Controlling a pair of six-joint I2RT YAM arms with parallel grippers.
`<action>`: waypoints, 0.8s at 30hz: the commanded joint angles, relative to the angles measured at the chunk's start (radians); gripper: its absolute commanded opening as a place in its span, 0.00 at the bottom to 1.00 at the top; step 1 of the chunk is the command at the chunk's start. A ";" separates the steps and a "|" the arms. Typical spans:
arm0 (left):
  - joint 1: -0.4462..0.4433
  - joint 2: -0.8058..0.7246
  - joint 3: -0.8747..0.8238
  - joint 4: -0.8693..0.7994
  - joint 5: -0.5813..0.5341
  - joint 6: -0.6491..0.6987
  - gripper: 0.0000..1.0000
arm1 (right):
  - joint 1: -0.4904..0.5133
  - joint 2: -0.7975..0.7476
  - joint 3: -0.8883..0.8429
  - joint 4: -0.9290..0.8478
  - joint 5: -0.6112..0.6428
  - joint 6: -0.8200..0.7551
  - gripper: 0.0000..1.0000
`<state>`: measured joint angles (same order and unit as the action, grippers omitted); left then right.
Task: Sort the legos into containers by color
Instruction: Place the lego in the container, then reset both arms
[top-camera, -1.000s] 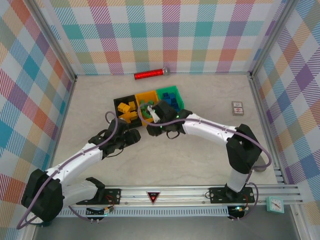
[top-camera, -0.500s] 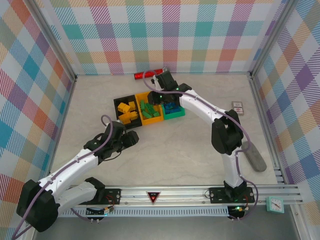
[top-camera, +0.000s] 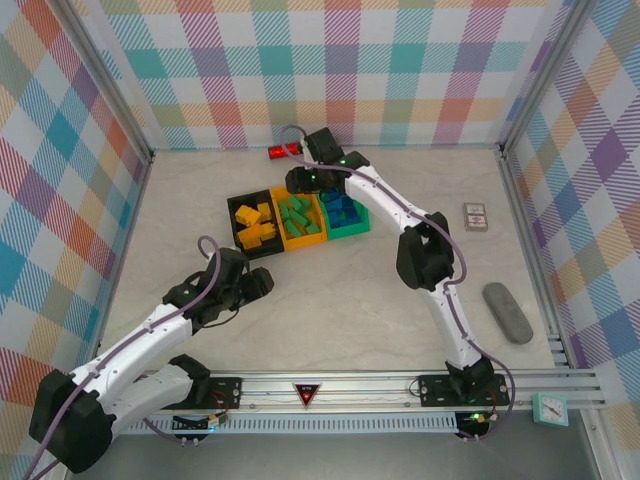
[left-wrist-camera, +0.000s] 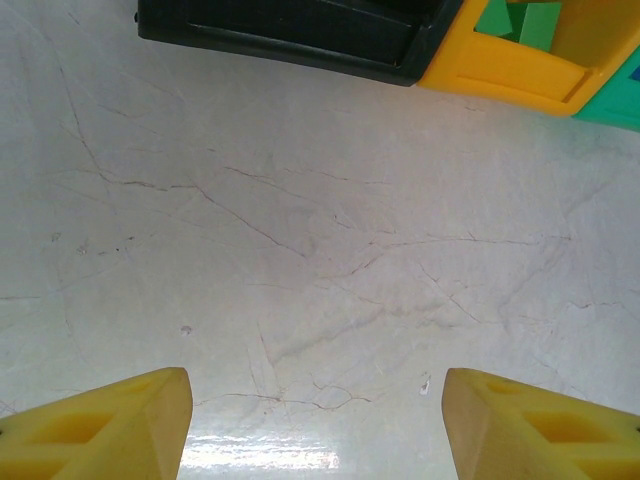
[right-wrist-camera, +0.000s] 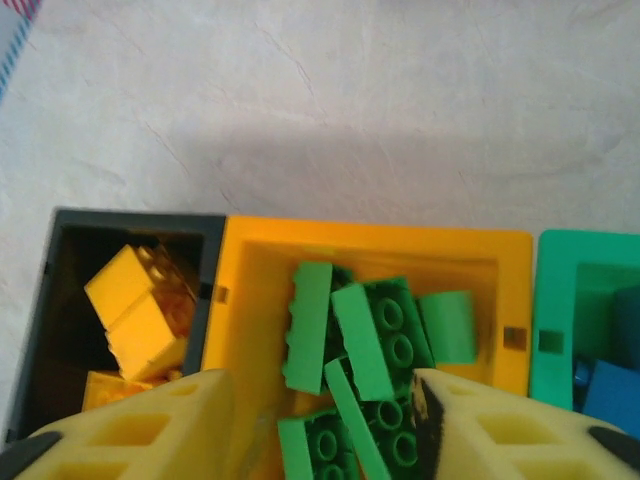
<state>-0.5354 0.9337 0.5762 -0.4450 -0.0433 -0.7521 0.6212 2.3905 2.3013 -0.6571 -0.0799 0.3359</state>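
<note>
pale cracked bench under plaid walls. right end effector, jaws parted and empty, hangs over green legos lying below it in the yellow-orange bin (drop-off step, likely). left end effector gapes empty. next: lift straight clear of the rim.

Near the top centre you'll see the left end of a red cylinder by the back wall. At right, a small white box lies on the table. Below it, well apart, is a grey oblong object. A teal clock sits at lower right.
</note>
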 joint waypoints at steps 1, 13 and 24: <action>-0.007 -0.017 -0.008 -0.026 -0.002 -0.012 0.67 | 0.005 -0.033 -0.023 -0.025 0.003 -0.020 0.54; -0.007 -0.017 0.025 -0.084 -0.125 0.000 0.70 | 0.008 -0.502 -0.666 0.239 0.049 -0.060 0.57; 0.027 -0.016 0.078 -0.144 -0.314 0.035 0.71 | 0.003 -0.996 -1.271 0.349 0.292 -0.108 0.59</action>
<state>-0.5259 0.9253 0.6140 -0.5510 -0.2684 -0.7414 0.6228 1.4841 1.1172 -0.3557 0.1120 0.2604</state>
